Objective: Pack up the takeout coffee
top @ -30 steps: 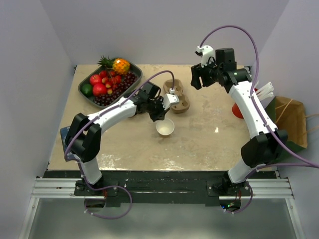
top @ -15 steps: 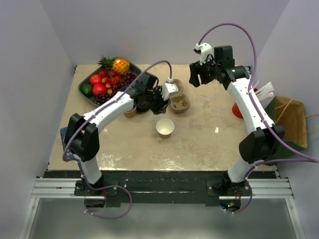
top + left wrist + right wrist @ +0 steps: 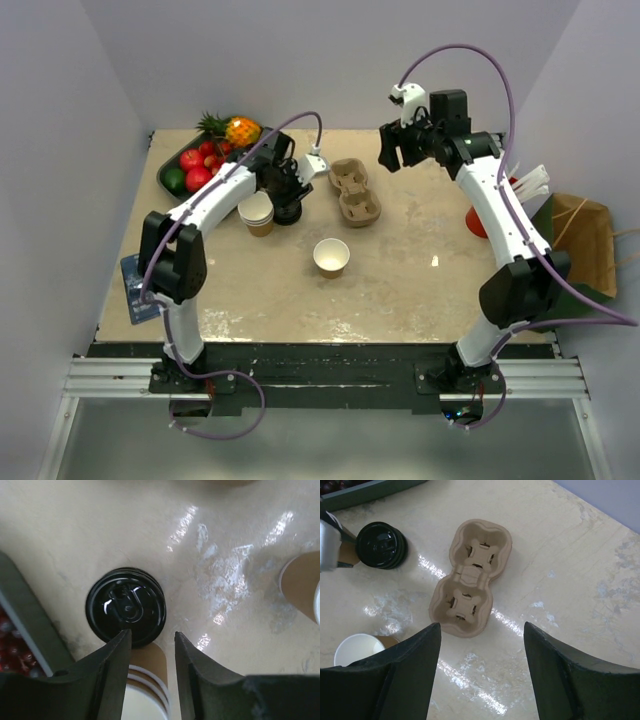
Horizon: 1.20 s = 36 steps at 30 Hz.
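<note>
Left end effector [image 3: 151, 636]: half open, empty, poised above black lid stack [image 3: 125, 605], beside nested cups [image 3: 257, 212]. Right end effector [image 3: 481, 626]: wide open, empty, over carrier [image 3: 470, 580]. Open cup [image 3: 332, 257] upright on bench [image 3: 420, 270], uncapped. Step, likely: fetch lid. Next: descend, pinch top lid only.

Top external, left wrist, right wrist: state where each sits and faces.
Top external: above, behind the bases, facing down at the table; both arms show.
Left wrist: faces down past the left end effector onto black lids.
Right wrist: faces down past the right end effector at the carrier.
Both wrist views share the black lids.
</note>
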{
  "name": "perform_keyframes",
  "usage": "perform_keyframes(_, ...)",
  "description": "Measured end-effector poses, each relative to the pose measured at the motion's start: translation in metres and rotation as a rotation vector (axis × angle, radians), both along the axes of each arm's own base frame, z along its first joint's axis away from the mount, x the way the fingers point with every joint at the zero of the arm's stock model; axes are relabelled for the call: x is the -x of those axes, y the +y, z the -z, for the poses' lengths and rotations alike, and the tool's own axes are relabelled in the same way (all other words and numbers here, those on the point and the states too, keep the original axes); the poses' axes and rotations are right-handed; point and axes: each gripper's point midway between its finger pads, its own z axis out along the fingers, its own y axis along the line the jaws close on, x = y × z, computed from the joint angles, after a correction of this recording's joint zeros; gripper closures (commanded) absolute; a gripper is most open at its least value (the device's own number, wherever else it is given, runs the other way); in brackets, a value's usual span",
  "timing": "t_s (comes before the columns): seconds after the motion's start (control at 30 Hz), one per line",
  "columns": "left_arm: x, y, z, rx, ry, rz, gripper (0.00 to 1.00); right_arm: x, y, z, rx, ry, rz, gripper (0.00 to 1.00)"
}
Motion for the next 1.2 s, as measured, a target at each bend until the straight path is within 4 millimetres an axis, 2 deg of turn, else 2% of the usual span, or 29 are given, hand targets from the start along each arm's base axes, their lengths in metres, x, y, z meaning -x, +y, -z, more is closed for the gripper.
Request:
perform_keyframes(0.07,0.004,0.002,0.016,-0.038,0.032,0.016,0.61,0.002,0.000,-0.002,-0.001,-0.006,0.000,0.30)
perform_keyframes(0.17,0.006,0.002,0.030,-0.075,0.049,0.034,0.65,0.007,-0.002,-0.004,-0.002,-0.011,0.000,0.29)
perform_keyframes(0.33,0.008,0.004,0.043,-0.119,0.056,0.047,0.69,0.014,-0.004,-0.010,-0.005,-0.025,0.001,0.29)
perform_keyframes(0.53,0.015,0.001,0.059,-0.161,0.072,0.056,0.71,0.016,-0.004,-0.008,-0.004,-0.022,0.000,0.28)
perform_keyframes(0.9,0.010,0.003,0.074,-0.188,0.066,0.033,0.77,0.016,-0.004,-0.008,-0.005,-0.022,0.000,0.28)
perform_keyframes(1.2,0.005,0.005,0.076,-0.197,0.042,0.012,0.80,0.016,-0.004,-0.008,-0.005,-0.022,0.000,0.28)
